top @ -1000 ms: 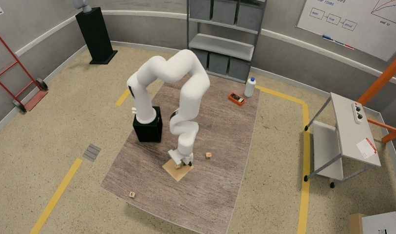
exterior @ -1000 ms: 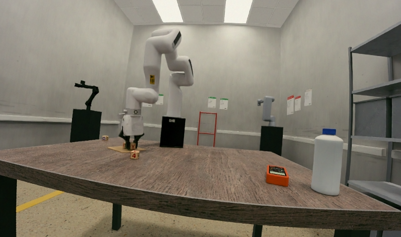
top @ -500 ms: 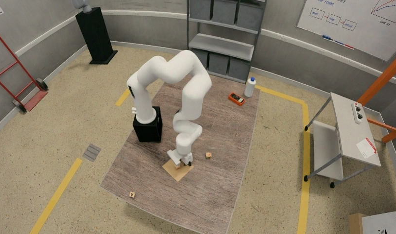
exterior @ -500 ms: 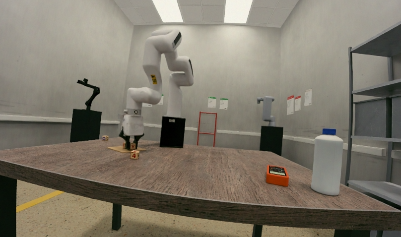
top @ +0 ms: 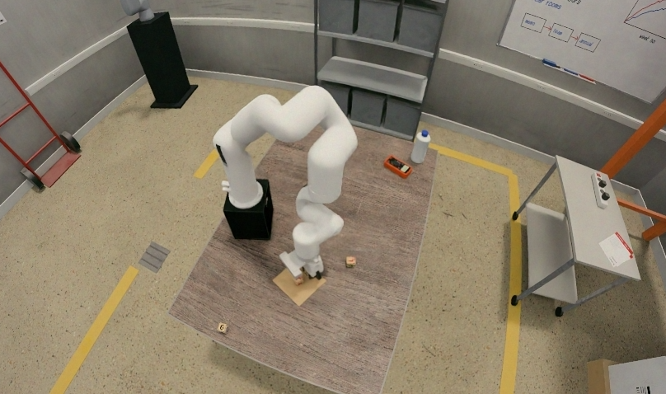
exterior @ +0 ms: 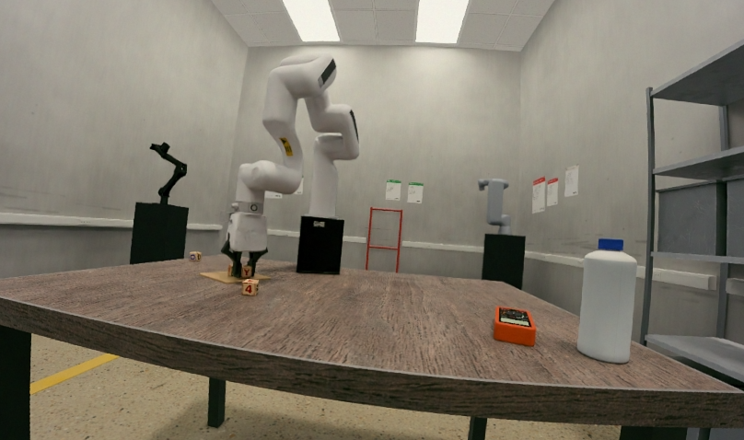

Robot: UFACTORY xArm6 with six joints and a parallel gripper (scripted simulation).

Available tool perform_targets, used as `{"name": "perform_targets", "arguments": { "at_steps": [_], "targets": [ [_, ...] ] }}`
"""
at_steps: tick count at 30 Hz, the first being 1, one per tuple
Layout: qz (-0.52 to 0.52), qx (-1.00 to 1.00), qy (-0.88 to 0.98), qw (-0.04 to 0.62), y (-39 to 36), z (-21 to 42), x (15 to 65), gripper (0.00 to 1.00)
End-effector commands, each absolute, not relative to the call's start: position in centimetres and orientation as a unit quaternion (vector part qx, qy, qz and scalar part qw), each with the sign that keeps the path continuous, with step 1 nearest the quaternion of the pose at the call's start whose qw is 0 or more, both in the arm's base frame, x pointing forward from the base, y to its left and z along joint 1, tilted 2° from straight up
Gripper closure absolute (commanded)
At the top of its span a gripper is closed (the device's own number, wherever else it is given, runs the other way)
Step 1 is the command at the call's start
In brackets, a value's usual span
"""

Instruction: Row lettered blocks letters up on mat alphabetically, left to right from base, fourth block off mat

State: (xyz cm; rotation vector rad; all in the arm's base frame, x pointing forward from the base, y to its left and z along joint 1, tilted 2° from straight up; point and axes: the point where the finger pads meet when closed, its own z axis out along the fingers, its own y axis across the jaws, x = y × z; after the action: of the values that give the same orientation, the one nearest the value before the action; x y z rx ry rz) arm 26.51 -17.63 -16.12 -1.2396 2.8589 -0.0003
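Observation:
My gripper [exterior: 245, 263] points straight down over the tan mat [exterior: 230, 277] and is shut on a wooden block [exterior: 247, 271] that shows a red Y on the side facing the exterior camera. The block is at mat level; I cannot tell whether it touches. A second block [exterior: 232, 270] sits on the mat right beside it, partly behind a finger. A block with a 4 on its side [exterior: 249, 286] lies off the mat [top: 299, 286], and also shows in the top view [top: 350, 261]. Another block [top: 222, 327] shows a 6 on top near the table's edge. In the top view the gripper [top: 310, 274] hides most of the mat's blocks.
The robot's black base [top: 248, 216] stands at the table's side. An orange device [top: 397, 166] and a white bottle [top: 419, 146] stand at the far corner. A grey shelf unit [top: 377, 63] stands behind the table.

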Motion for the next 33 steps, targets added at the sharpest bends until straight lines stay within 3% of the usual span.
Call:
{"name": "perform_targets", "arguments": {
  "at_steps": [1, 33],
  "targets": [
    [-0.005, -0.398, 0.917, 0.016, -17.68, -16.08, 26.56, 0.72],
    [-0.005, -0.398, 0.917, 0.016, -17.67, -16.48, 26.58, 0.72]
  ]
}}
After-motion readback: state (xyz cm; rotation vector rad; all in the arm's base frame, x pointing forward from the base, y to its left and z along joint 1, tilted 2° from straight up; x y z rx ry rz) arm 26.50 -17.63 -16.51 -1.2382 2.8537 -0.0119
